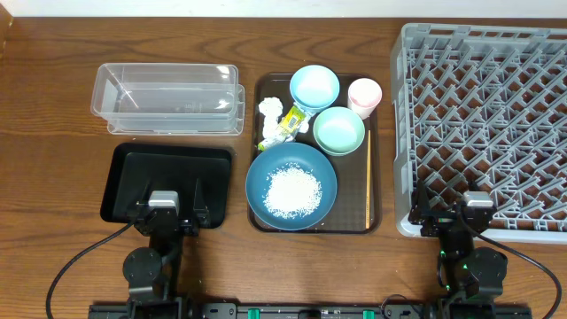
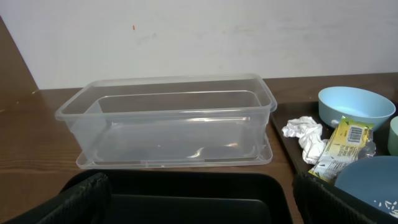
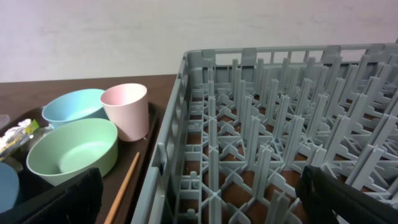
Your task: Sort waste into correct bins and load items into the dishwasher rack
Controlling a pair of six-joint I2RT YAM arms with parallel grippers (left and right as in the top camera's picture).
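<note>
On the brown serving tray (image 1: pixel 262 89) lie a dark blue plate (image 1: pixel 266 173) with a heap of rice (image 1: pixel 293 190), a light blue bowl (image 1: pixel 314 86), a mint green bowl (image 1: pixel 338 130), a pink cup (image 1: pixel 364 93), crumpled tissue (image 1: pixel 270 111), a yellow-green wrapper (image 1: pixel 285 127) and chopsticks (image 1: pixel 368 182). The clear tub (image 1: pixel 166 97) and black tray (image 1: pixel 168 183) are at the left, the grey rack (image 1: pixel 487 124) at the right. My left gripper (image 1: pixel 164 211) is open over the black tray (image 2: pixel 186 199). My right gripper (image 1: pixel 454 213) is open at the rack's near edge (image 3: pixel 249 155).
The brown serving tray lies between the bins and the rack. Bare wooden table shows at the far left and along the front edge. A white wall stands behind the table.
</note>
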